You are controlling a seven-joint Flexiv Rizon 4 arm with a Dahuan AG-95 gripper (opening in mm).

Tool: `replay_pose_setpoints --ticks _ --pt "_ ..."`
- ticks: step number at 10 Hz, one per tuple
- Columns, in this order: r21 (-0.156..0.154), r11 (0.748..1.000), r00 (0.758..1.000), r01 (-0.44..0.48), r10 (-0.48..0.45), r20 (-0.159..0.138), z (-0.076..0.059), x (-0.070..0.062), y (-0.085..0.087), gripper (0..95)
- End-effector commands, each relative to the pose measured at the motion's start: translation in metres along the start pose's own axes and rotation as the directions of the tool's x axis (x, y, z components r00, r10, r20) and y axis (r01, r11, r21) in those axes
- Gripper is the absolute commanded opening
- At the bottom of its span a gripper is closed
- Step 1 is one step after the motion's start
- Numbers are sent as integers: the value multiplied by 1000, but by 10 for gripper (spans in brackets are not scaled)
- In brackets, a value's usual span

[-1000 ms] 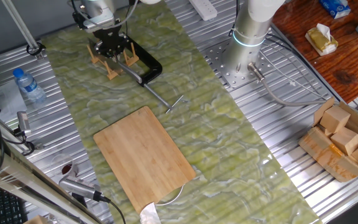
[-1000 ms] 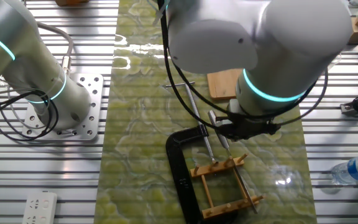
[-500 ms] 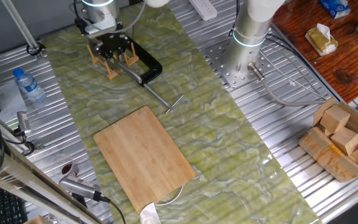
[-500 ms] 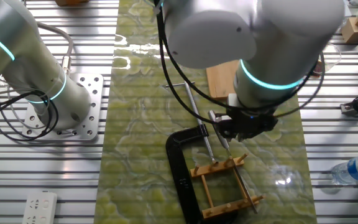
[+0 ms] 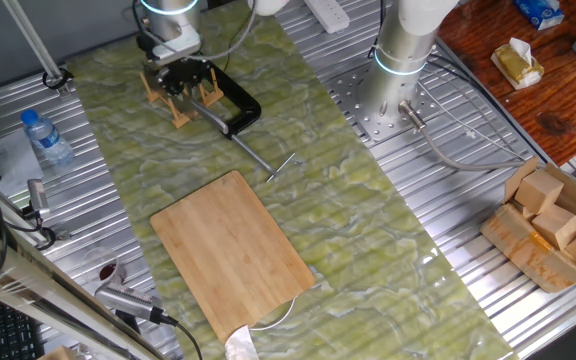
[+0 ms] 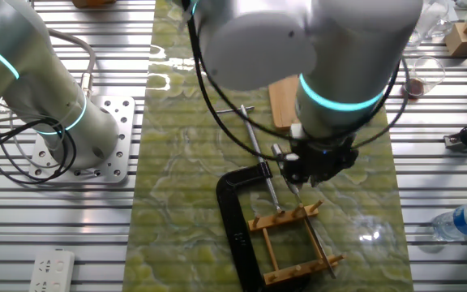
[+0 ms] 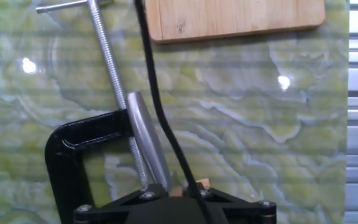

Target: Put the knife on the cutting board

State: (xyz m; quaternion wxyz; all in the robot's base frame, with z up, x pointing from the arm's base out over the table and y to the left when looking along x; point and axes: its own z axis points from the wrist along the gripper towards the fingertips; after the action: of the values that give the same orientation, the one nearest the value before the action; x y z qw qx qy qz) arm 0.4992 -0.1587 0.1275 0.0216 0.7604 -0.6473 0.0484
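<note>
One knife [image 7: 146,140] handle juts forward from the claw [image 7: 173,193].

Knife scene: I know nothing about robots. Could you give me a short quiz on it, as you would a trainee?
1. True or false: the knife lies on the board.
2. Which black thing lies by the wooden rack? A. clamp B. kettle C. glove
3. Fill in: the board lies on a ____ mat.

Key: 1 false; 2 A; 3 green.
</note>
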Motion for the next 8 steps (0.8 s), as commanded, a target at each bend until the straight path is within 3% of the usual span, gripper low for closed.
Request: replay_pose_setpoints --ticks 1,8 --pt "1 999 999 37 -37 40 10 10 -2 190" --pt "10 999 998 51 -52 39 19 10 -5 190"
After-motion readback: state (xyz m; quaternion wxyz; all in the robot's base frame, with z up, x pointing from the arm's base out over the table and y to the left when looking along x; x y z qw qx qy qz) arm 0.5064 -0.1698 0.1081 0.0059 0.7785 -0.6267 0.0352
